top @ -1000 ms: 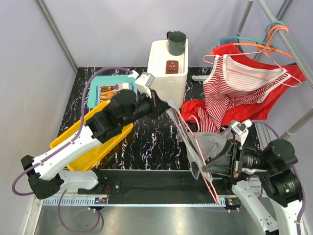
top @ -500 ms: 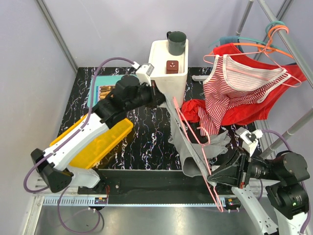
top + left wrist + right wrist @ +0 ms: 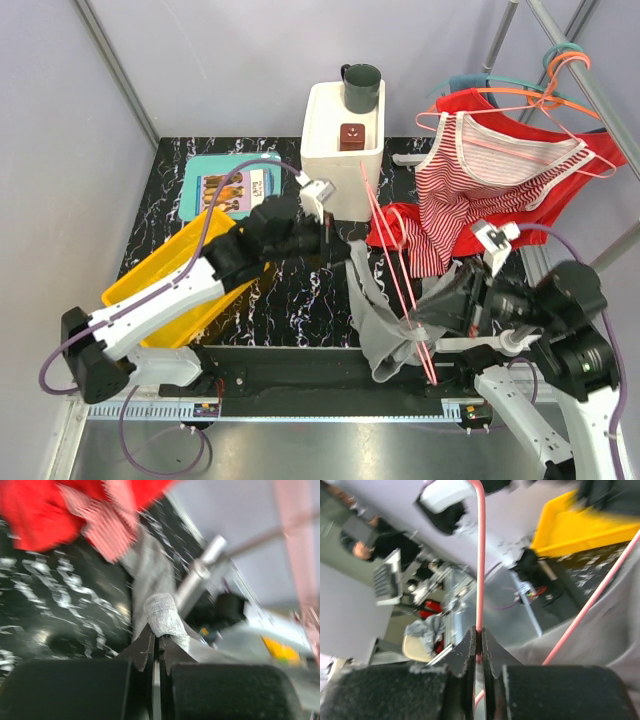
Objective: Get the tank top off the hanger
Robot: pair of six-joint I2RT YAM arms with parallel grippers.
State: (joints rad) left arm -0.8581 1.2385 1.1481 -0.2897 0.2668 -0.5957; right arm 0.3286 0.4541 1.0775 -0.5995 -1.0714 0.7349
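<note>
**Grip state.** The left gripper [image 3: 156, 647] is pinching a rolled grey hem or strap of the tank top [image 3: 378, 318], with its jaws closed to a hairline gap on the fabric. The right gripper [image 3: 479, 639] is clamping the pink wire of the hanger [image 3: 397, 285], and its jaws are likewise pressed together with only the wire between them.

**Location.** The tank top is hanging in front of the white bin [image 3: 335, 160], on the arm-base side and off toward the bin's right corner. It is draping from the hanger down toward the near table edge.

**Governing relation.** The hanger's long axis is running diagonally. It goes from just beside the bin's near right corner away toward the arm bases.

- The left gripper is working at the bin end of that line, just in front of the bin's near face.
- The right gripper is holding the far-from-bin end.
- The garment is lying between the two grips, so it appears the fabric will be drawn along the wire and off one end, away from the right gripper's hold.
- The left arm is the one nearer the garment's free edge.

**Markings.** No brand or text is reading legibly.

- The booklet [image 3: 232, 185] left of the bin is showing a photo cover, with lettering too small to read.
- The brown block [image 3: 351, 135] on the bin is bearing a pale mark that cannot be made out.
</note>
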